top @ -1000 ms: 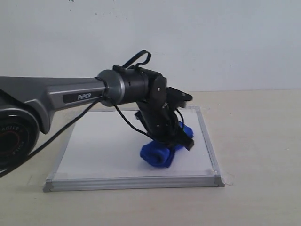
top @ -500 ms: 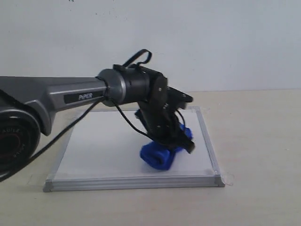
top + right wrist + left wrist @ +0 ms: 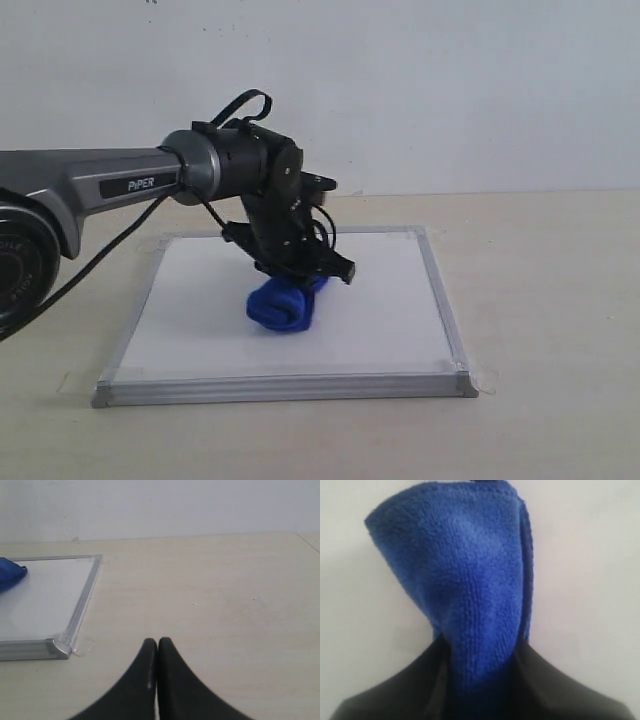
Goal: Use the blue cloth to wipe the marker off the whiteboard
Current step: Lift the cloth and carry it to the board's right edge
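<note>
Whiteboard (image 3: pixel 200 330) lies flat on the counter (image 3: pixel 540 320), its silver front rail nearest in the exterior view and tape tabs at both front corners. Just beyond that rail the white surface is bare. Further in, a little left of the middle, the blue cloth (image 3: pixel 282 306) rests on the board under the left tool (image 3: pixel 305 275). The left wrist view shows that tool's black fingers (image 3: pixel 560 695) closed on one end of the cloth, the fluffy roll fanning out ahead of them over white surface. Half a second ago cloth and tool were over the right part of the board, close to the right rail; they have since swept leftward toward the middle. The patch they left is now uncovered and shows no red marker line, so the stroke seems to have done its work there. Whatever lies beneath the cloth and arm is hidden. No marker shows anywhere on the visible whiteboard, which suggests the wiping is near its end. Open room remains to the left and toward the far rail; the raised frame is the only edge to catch on. The right tool (image 3: pixel 154 642) hangs over bare counter just off a board corner, fingers shut together on nothing, well apart from the work. Behind stands a plain pale wall (image 3: pixel 450 90).
</note>
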